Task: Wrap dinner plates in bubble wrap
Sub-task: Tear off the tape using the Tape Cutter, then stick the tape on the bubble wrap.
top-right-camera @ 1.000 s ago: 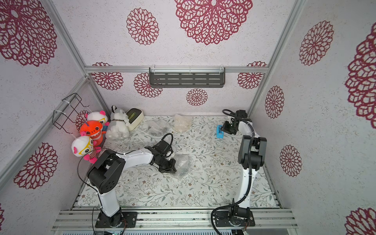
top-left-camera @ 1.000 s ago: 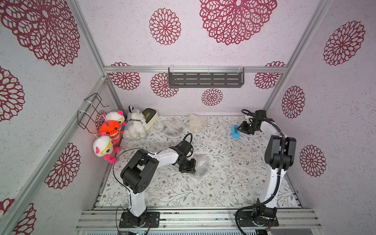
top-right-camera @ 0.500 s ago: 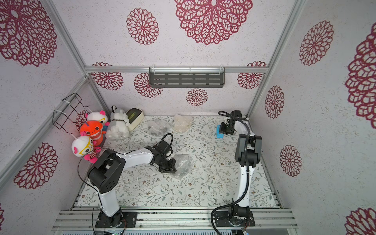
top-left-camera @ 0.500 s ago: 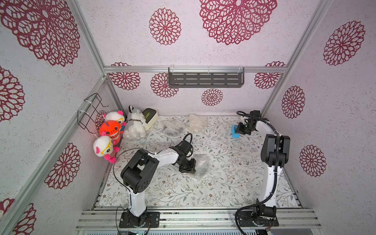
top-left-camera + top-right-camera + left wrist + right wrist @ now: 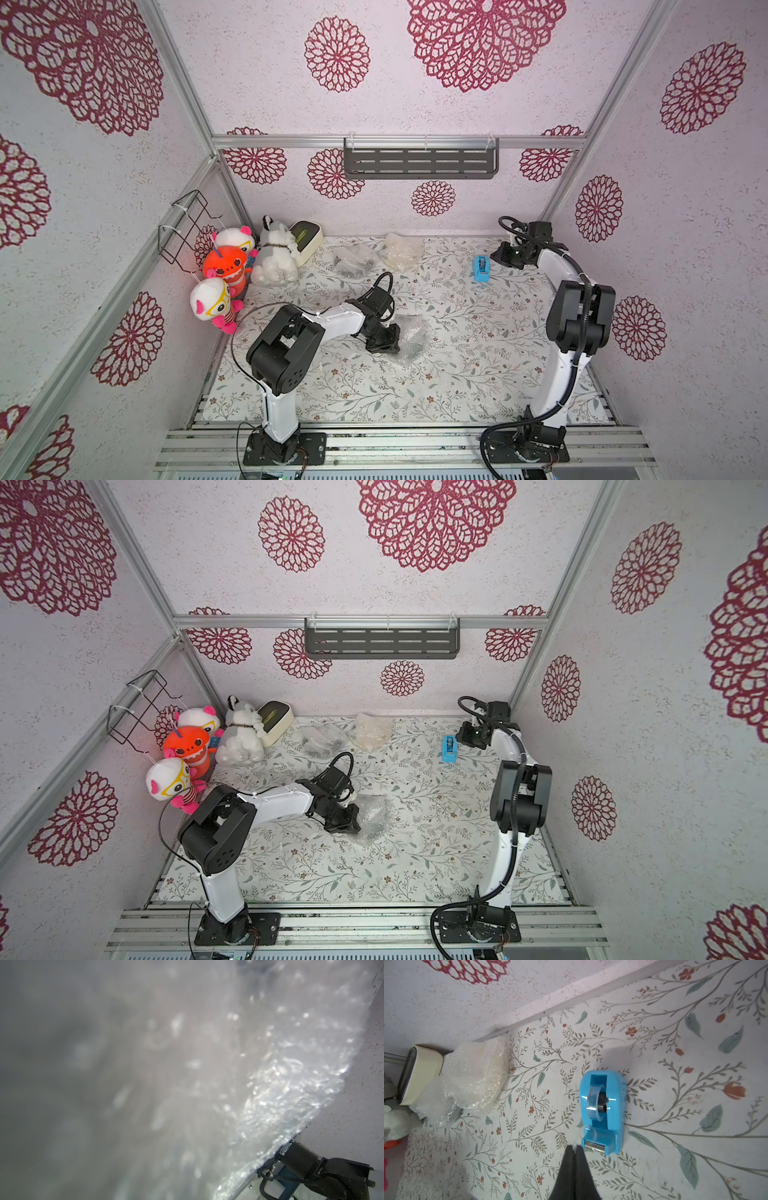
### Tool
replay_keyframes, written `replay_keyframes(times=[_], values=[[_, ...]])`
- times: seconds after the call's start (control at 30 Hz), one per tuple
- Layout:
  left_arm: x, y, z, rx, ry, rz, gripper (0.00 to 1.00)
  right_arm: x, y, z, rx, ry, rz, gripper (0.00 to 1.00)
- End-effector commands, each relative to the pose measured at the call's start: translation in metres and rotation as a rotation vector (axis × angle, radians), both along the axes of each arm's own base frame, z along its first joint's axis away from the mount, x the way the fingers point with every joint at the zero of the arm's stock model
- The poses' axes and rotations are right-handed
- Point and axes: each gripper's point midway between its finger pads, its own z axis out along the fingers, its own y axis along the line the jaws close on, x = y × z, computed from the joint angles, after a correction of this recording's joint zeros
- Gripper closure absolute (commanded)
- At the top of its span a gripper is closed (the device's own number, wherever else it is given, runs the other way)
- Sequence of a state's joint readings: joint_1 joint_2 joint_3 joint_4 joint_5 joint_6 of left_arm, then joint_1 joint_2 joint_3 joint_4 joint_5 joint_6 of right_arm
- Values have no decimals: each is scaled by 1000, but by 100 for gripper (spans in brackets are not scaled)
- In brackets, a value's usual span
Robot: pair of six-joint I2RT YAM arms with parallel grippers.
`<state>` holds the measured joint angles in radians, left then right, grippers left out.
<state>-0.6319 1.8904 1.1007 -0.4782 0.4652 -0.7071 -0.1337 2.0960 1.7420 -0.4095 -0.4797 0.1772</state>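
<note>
A crumpled bundle of clear bubble wrap (image 5: 411, 340) (image 5: 372, 816) lies mid-table. My left gripper (image 5: 388, 343) (image 5: 351, 820) is pressed into its left edge. Bubble wrap (image 5: 270, 1084) fills the left wrist view and hides the jaws, which seem shut on a fold of it. Two more wrapped bundles lie at the back: one with a dark shape inside (image 5: 352, 259) (image 5: 444, 1105), one cream and round (image 5: 401, 249) (image 5: 477, 1076). No bare dinner plate shows. My right gripper (image 5: 496, 253) (image 5: 574, 1147) is shut, its tips raised well above the table, clear of the blue tape dispenser (image 5: 481, 269) (image 5: 602, 1109).
Plush toys (image 5: 274, 257) and a cream box with a green top (image 5: 306, 241) crowd the back left corner. A wire basket (image 5: 183, 232) hangs on the left wall and a grey shelf (image 5: 419, 164) on the back wall.
My right gripper's jaws have closed in the air near the tape dispenser, and that arm has shifted slightly. The left arm and the middle bundle have not moved.
</note>
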Motion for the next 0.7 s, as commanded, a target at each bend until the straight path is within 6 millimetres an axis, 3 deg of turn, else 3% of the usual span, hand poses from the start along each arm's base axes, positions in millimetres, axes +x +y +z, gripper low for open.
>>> replay_keyframes(times=[0.0, 0.23, 0.37, 0.47, 0.67], values=[[-2, 28, -35, 146, 22, 36, 100, -1, 2, 27, 12, -58, 8, 100], [-2, 28, -35, 146, 23, 36, 100, -13, 1, 24, -23, -26, 6, 100], [-2, 27, -34, 140, 21, 36, 100, -43, 33, 25, -18, -23, 112, 100], [-2, 25, -34, 125, 19, 32, 100, -83, 73, 24, 47, -23, 211, 100], [-3, 23, -31, 102, 11, 24, 100, -201, 195, 12, 198, 2, 596, 100]])
